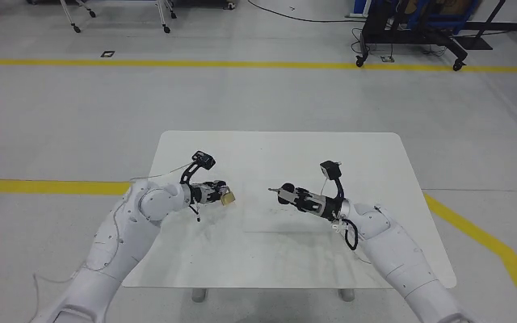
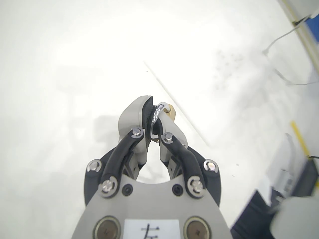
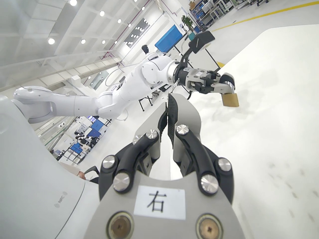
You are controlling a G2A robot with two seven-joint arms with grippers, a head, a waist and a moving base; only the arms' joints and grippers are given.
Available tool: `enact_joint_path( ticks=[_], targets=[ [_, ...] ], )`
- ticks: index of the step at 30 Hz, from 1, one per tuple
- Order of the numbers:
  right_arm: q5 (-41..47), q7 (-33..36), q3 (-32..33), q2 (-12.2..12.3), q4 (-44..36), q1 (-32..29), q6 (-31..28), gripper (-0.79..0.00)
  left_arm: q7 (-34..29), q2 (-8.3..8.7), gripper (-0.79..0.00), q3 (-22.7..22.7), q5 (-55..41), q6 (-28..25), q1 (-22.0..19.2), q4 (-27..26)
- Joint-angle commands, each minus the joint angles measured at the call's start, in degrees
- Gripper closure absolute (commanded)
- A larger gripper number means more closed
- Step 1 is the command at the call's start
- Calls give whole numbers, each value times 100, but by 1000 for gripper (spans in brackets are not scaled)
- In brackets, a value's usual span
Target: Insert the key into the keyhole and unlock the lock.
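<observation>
A small brass padlock hangs above the white table, left of its middle. My left gripper is shut on its silver shackle, and the brass body pokes out past the fingers. From the right wrist the padlock hangs below the left gripper, body down. My right gripper is held in the air a short way to the right, facing the lock and shut on the key. Its thin blade points toward the lock across a clear gap. The right fingertips are pressed together.
The tabletop under both grippers is bare white, with a faint straight seam across it. A thin cable lies near the table's edge. Carts and racks stand on the floor well behind the table.
</observation>
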Motion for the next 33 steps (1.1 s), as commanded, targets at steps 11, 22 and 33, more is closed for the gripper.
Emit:
enact_joint_path(
  ticks=[11,22,33],
  targets=[
    [-426,-1079,-45,-92,-385,-198,542,0,-1695,-763,0,1015,-3780,-288,-1566,2402],
    [-401,-1102,-42,-94,-389,-205,577,0,-1578,-827,0,1000,-4127,-120,-1455,2566],
    [625,-1408,-29,-155,-581,-471,1203,0,-3196,-1338,0,860,-6799,1365,-1619,3532]
  ],
)
